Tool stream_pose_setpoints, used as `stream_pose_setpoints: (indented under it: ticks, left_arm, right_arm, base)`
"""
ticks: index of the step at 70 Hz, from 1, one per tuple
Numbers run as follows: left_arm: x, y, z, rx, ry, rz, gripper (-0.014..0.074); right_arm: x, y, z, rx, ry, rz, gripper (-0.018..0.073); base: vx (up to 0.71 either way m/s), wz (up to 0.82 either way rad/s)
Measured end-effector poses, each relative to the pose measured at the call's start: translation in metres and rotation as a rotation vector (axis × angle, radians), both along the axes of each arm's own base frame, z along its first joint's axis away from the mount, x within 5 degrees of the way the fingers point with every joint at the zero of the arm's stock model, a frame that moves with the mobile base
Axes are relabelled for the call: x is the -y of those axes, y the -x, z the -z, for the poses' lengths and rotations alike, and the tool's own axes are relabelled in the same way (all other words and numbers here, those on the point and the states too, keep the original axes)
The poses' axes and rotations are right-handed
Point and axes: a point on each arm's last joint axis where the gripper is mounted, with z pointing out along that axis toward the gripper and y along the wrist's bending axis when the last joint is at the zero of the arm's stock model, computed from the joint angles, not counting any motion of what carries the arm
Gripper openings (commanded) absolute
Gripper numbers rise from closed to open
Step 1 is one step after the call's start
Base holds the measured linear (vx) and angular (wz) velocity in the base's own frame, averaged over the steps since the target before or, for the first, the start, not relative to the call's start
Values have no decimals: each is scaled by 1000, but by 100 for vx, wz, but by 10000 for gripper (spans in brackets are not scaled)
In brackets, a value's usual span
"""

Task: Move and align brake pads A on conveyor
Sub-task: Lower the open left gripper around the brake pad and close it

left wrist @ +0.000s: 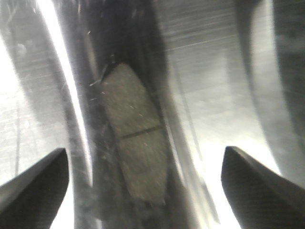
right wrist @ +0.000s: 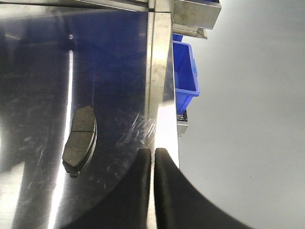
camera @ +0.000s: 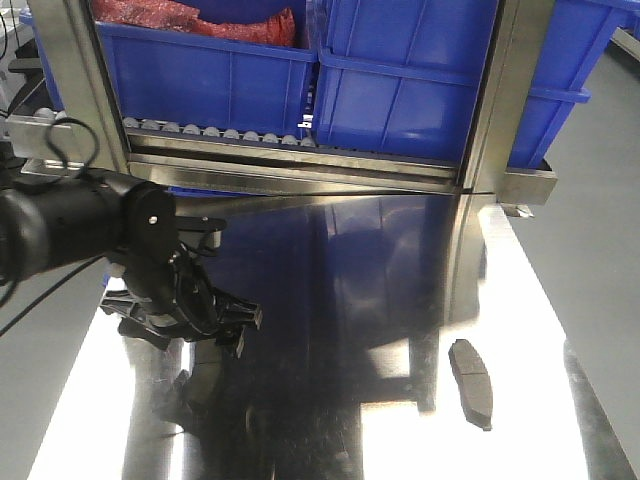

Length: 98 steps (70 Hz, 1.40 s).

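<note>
Matte black rounded left arm (camera: pixel 70 225); small silver screw (camera: pixel 152 218) on joint; thin black cables (camera: pixel 40 302) at left. Angular black left gripper (camera: pixel 185 322), dark wedge-shaped fingertips (left wrist: pixel 33 186). Matte black right gripper (right wrist: pixel 153 164), angular fingers (right wrist: pixel 181 195).

Mirroring blue bins (camera: pixel 420 80) in the shiny steel tabletop (camera: pixel 340 300); sitting those bins on a roller rack (camera: pixel 220 134) behind it; holding red material (camera: pixel 200 20) in the left bin
</note>
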Motion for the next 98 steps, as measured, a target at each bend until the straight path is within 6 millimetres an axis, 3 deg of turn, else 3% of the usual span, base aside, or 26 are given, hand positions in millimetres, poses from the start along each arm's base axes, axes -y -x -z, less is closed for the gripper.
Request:
stream_pose_setpoints:
  ticks: [21,65,98]
  left_arm:
    - [4,-10,25,-70,-32,-29,585]
    - [5,-11,35,-92,-44,-29,584]
    - [5,-11,35,-91,-44,-29,376]
  right_arm:
    - [0,0,0,0,0,0,-1]
    - [0,0,0,0,0,0,-1]
    - [0,0,0,0,0,0,-1]
  base:
    - [0,0]
    - [0,0]
    - [0,0]
